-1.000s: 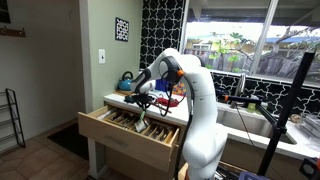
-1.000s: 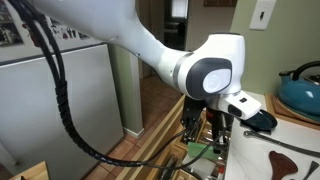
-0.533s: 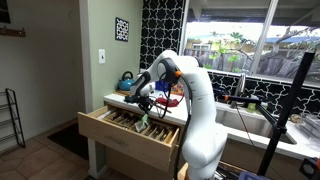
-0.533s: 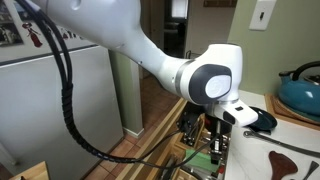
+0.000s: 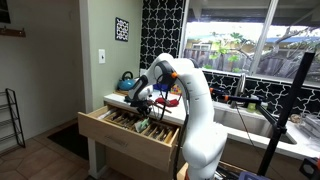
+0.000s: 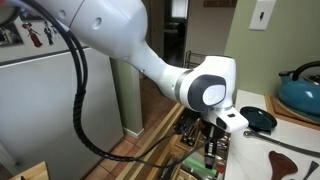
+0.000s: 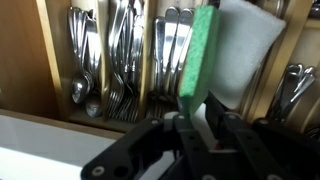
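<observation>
My gripper (image 7: 197,118) is opening on a green sponge (image 7: 199,55) and lets it down on edge in an open wooden cutlery drawer (image 5: 112,130). In the wrist view the sponge stands over a white cloth or pad (image 7: 243,50) in one compartment, with spoons (image 7: 80,50) and forks (image 7: 125,50) in the compartments beside it. In both exterior views the gripper (image 5: 142,110) (image 6: 210,150) hangs low over the drawer, at the counter's front edge.
A teal kettle (image 6: 300,92) and a dark round dish (image 6: 262,120) stand on the white counter (image 5: 122,100) behind the drawer. A wooden utensil (image 6: 295,160) lies on the counter. A grey fridge (image 6: 60,100) stands beside it. A black stand (image 5: 285,110) rises near the sink.
The arm has lowered the gripper with the sponge toward the drawer, and the fingers have dropped below the counter's edge.
</observation>
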`<state>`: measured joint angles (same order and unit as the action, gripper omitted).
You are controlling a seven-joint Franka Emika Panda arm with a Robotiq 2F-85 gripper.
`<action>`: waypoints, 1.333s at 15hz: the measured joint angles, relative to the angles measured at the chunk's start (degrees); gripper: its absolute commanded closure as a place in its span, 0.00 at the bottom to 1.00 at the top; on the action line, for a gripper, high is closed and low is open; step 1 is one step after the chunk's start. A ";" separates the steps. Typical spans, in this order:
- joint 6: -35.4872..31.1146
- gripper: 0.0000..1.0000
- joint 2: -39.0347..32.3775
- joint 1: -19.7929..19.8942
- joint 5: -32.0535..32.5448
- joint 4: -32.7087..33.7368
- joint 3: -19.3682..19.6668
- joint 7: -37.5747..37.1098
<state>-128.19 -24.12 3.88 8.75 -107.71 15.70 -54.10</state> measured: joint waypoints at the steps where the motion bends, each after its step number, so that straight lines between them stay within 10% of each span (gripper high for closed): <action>1: -0.05 0.33 -0.12 -0.01 -0.01 0.10 -0.23 -0.06; 6: -0.63 0.00 1.74 -0.35 -0.09 0.19 -2.74 3.47; 20: -3.66 0.00 13.40 -3.02 0.09 -12.11 -11.86 37.31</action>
<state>-131.85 -10.72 0.86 8.84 -119.82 3.84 -16.79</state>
